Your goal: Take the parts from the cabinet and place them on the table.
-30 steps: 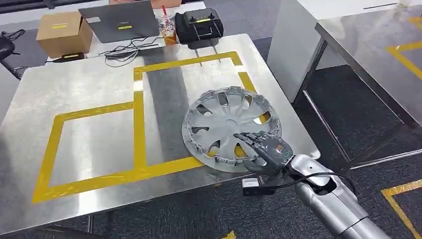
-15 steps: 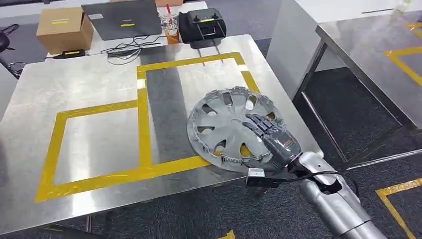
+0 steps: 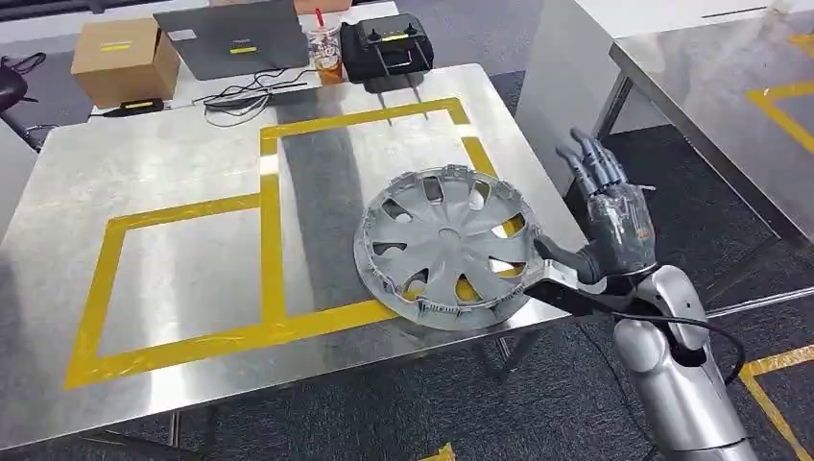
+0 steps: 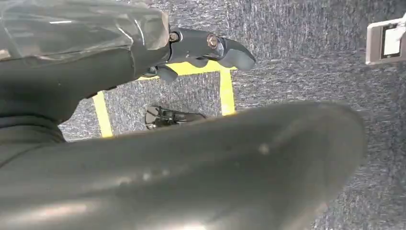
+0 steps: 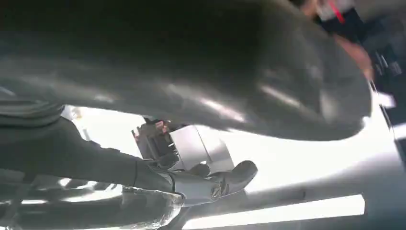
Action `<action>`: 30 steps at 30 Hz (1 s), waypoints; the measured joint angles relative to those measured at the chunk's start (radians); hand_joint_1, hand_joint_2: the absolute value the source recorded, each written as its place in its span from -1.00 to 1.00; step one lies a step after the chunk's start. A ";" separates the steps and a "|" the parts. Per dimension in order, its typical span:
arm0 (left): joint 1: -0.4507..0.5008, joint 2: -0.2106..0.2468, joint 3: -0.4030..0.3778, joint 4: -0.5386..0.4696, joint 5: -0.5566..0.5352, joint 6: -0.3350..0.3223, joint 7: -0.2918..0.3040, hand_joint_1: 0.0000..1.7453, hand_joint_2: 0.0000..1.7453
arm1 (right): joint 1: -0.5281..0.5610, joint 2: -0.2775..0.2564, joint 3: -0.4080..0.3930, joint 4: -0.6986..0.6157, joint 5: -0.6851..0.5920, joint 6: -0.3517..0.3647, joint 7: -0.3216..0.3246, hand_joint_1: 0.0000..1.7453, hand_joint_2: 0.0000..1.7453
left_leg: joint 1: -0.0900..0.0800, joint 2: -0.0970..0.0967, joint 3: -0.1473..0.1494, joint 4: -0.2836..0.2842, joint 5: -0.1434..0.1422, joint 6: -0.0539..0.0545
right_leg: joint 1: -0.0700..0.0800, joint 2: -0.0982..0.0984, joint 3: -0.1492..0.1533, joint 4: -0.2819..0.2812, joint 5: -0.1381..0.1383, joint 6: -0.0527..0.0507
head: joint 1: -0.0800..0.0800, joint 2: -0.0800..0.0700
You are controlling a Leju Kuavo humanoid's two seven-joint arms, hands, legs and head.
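Observation:
A grey plastic hubcap (image 3: 446, 245) lies flat on the steel table (image 3: 173, 154), near the front right corner and partly over the yellow tape. My right hand (image 3: 614, 216) is raised just past the table's right edge, beside the hubcap, with its fingers spread upward and nothing in them. Its thumb (image 3: 562, 259) points toward the hubcap's rim, very close to it; whether it touches I cannot tell. In the left wrist view my left hand (image 4: 201, 48) hangs over grey carpet with its fingers apart and holds nothing.
Yellow tape (image 3: 269, 240) marks rectangles on the table. At the back stand a cardboard box (image 3: 120, 58), a laptop (image 3: 235, 38), a drink cup (image 3: 324, 46) and a black device (image 3: 386, 46) with cables. A second steel table (image 3: 730, 86) stands to the right across a carpeted gap.
My right hand has lifted off the hubcap and swung right, past the table edge, with its fingers now spread upward. The hubcap stays on the table.

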 joint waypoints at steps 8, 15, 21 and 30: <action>0.021 -0.026 0.019 -0.058 0.023 0.027 0.081 -1.00 -1.00 | 0.130 0.158 -0.127 -0.243 -0.428 0.137 -0.033 -1.00 -1.00 | 0.012 0.001 -0.004 0.013 0.036 -0.001 | 0.004 0.003 0.007 0.000 -0.004 -0.004 | 0.000 0.000; 0.023 -0.048 0.054 -0.116 0.039 0.007 0.143 -1.00 -1.00 | 0.268 0.231 -0.160 -0.355 -0.676 0.242 -0.041 -1.00 -1.00 | 0.009 0.002 0.041 -0.078 0.055 0.034 | 0.010 0.001 -0.007 0.021 -0.028 0.018 | 0.003 0.000; 0.023 -0.056 0.068 -0.142 0.029 -0.003 0.154 -1.00 -1.00 | 0.365 0.262 -0.179 -0.382 -0.768 0.283 -0.036 -1.00 -1.00 | 0.003 0.002 0.024 -0.075 0.068 0.041 | 0.008 0.001 -0.089 0.259 -0.132 0.023 | 0.005 0.000; 0.021 -0.057 0.070 -0.158 -0.002 -0.004 0.148 -1.00 -1.00 | 0.432 0.282 -0.202 -0.411 -0.815 0.299 -0.053 -1.00 -1.00 | 0.003 0.002 -0.001 -0.036 0.049 -0.003 | 0.006 -0.002 0.047 -0.014 -0.020 -0.013 | 0.004 0.000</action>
